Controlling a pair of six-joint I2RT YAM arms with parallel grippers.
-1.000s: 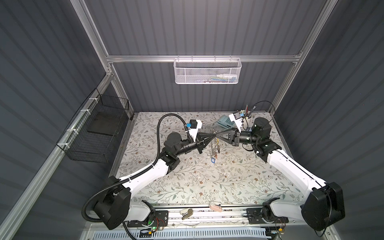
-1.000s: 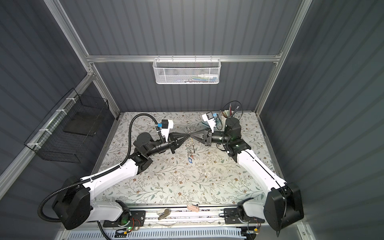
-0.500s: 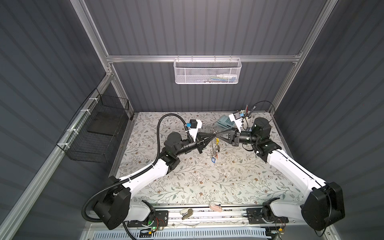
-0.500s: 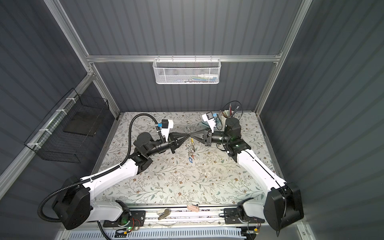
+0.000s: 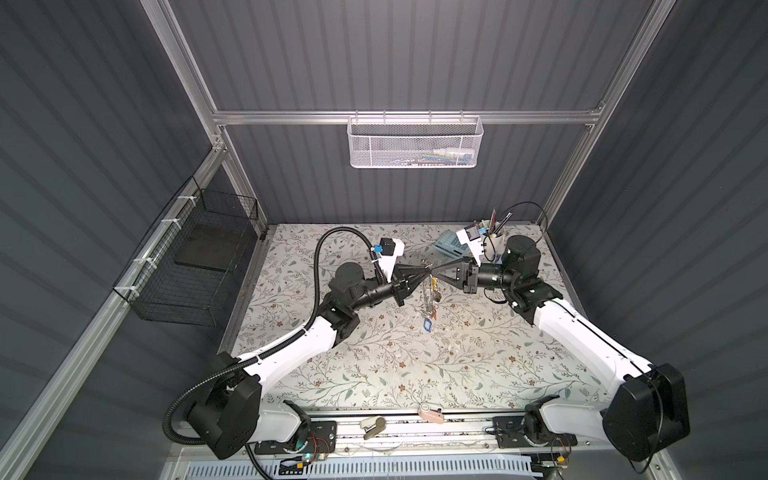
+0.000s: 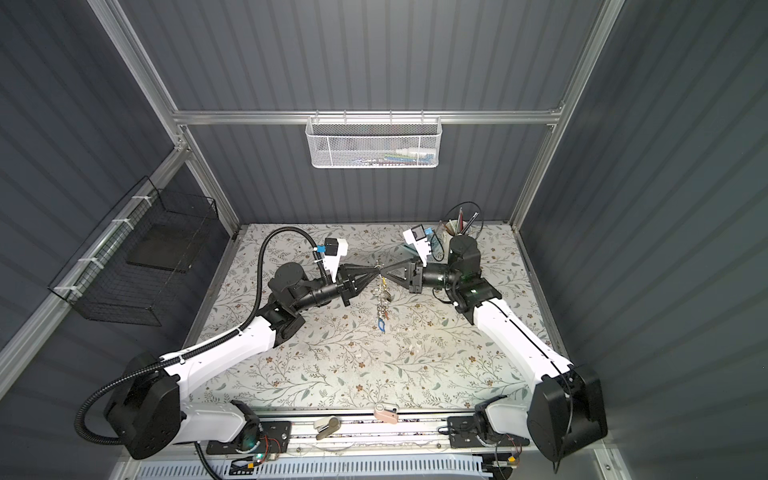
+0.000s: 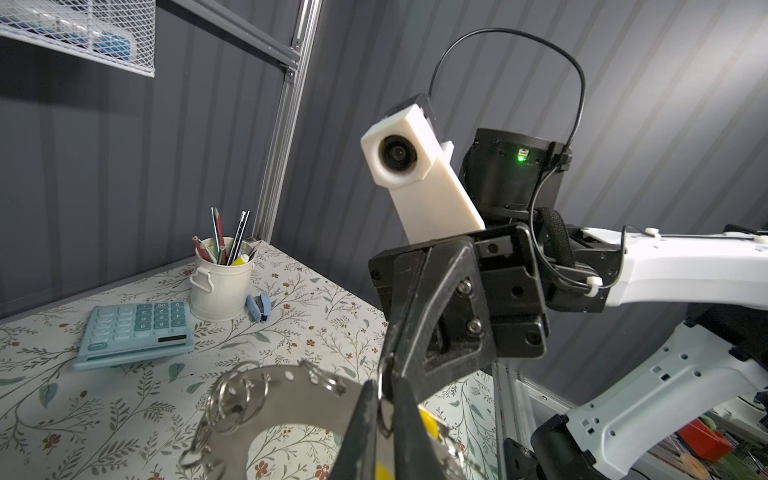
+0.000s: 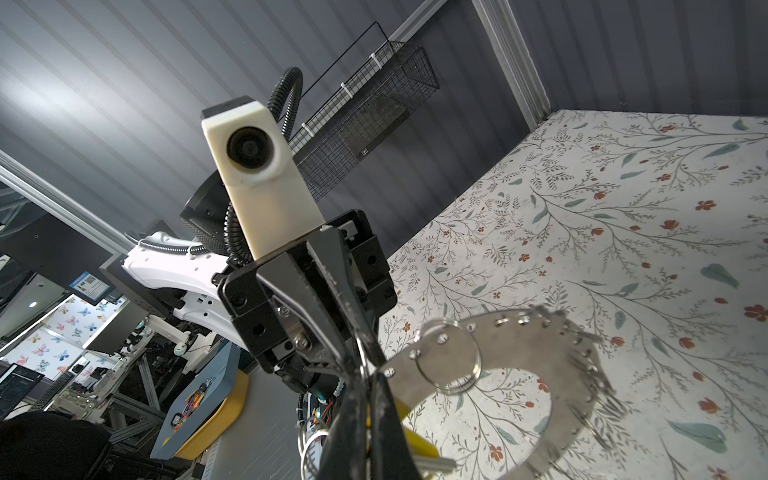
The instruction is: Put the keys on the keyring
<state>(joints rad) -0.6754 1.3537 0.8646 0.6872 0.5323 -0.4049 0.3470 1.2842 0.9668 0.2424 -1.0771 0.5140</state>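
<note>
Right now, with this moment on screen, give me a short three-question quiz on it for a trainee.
1. True or false: the keyring lies flat on the table.
2. What stands beside the calculator? A) white pencil pot B) red mug C) cardboard box
3. Fill in: the key tag seen in both wrist views is ____.
Key: 1 false: it is held up off the table, where the left gripper and right gripper meet tip to tip. 2 A. 3 yellow.
</note>
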